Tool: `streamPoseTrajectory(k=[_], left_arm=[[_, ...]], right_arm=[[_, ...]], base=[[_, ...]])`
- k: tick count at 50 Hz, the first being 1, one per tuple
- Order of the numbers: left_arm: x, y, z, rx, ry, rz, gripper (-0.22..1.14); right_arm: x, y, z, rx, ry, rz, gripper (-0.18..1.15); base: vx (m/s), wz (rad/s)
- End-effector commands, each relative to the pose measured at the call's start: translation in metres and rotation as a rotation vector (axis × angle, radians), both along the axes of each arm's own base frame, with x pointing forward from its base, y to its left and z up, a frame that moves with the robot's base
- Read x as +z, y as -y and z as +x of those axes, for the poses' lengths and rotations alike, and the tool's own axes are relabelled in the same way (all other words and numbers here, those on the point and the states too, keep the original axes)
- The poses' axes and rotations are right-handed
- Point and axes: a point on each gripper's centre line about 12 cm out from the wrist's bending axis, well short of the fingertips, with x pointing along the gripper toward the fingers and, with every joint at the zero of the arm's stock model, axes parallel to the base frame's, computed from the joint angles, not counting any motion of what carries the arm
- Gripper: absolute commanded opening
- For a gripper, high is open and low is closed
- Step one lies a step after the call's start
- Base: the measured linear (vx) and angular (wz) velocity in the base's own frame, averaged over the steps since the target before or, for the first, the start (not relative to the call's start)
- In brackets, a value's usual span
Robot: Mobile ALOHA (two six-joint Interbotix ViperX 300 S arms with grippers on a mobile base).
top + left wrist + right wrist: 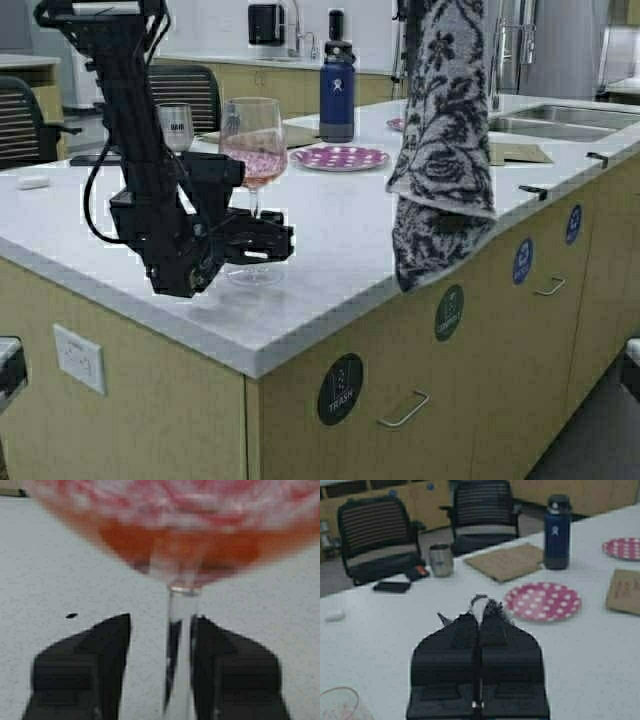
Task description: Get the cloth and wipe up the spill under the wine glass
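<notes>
The wine glass [253, 140] with pink liquid stands on the white counter [330, 260] near its front edge. My left gripper [262, 240] is low at the stem. In the left wrist view the gripper [161, 625] is open, with the stem [180, 640] between the fingers, close against one finger [235, 670] and apart from the other. The floral black-and-white cloth [440, 140] hangs from above over the counter's front edge, to the right of the glass. My right gripper [480, 617] is shut on the cloth's top [487, 607]; it is above the high view's top edge.
A dark blue bottle [337, 90], a pink dotted plate [340, 157] and a steel tumbler [176, 125] stand behind the glass. A tan paper mat [520, 152] lies by the sink [560, 118] at the far right. Chairs [190, 90] stand beyond the counter.
</notes>
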Motion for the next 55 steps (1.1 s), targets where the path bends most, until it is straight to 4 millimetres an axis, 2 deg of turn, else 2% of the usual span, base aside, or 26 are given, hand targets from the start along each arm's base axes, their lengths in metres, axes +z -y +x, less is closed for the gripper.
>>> streamPoseTrajectory(k=[1, 6, 10, 18, 23, 27, 33, 38, 55], left_arm=[[0.026, 0.01, 0.002, -0.02, 0.057, -0.031, 0.52], [0.032, 0.01, 0.0, -0.022, 0.069, -0.039, 0.39], [0.043, 0.009, -0.002, -0.022, 0.088, -0.045, 0.32], [0.08, 0.003, -0.014, -0.02, 0.118, -0.056, 0.31], [0.107, -0.002, -0.025, -0.023, 0.136, -0.066, 0.31], [0.128, -0.007, -0.037, -0.023, 0.141, -0.069, 0.3], [0.163, -0.014, -0.052, -0.025, 0.142, -0.074, 0.3], [0.183, -0.018, -0.06, -0.024, 0.129, -0.073, 0.3], [0.256, -0.031, -0.088, -0.032, 0.095, -0.089, 0.3]], right_arm=[[0.03, 0.001, 0.026, -0.027, 0.081, 0.043, 0.05], [0.045, -0.004, 0.05, -0.033, 0.108, 0.082, 0.05], [0.06, -0.009, 0.067, -0.034, 0.139, 0.105, 0.05], [0.082, -0.017, 0.096, -0.032, 0.195, 0.131, 0.05], [0.082, -0.021, 0.108, -0.029, 0.2, 0.137, 0.05], [0.071, -0.026, 0.111, -0.02, 0.171, 0.14, 0.05], [0.042, -0.036, 0.112, -0.001, 0.107, 0.134, 0.05], [0.017, -0.048, 0.116, 0.018, 0.064, 0.125, 0.05], [-0.08, -0.126, 0.125, 0.149, -0.101, 0.062, 0.05]], base=[[0.03, 0.01], [0.02, 0.02], [0.01, 0.0], [0.0, 0.0], [0.0, 0.0], [0.0, 0.0], [0.0, 0.0], [0.0, 0.0], [0.0, 0.0]])
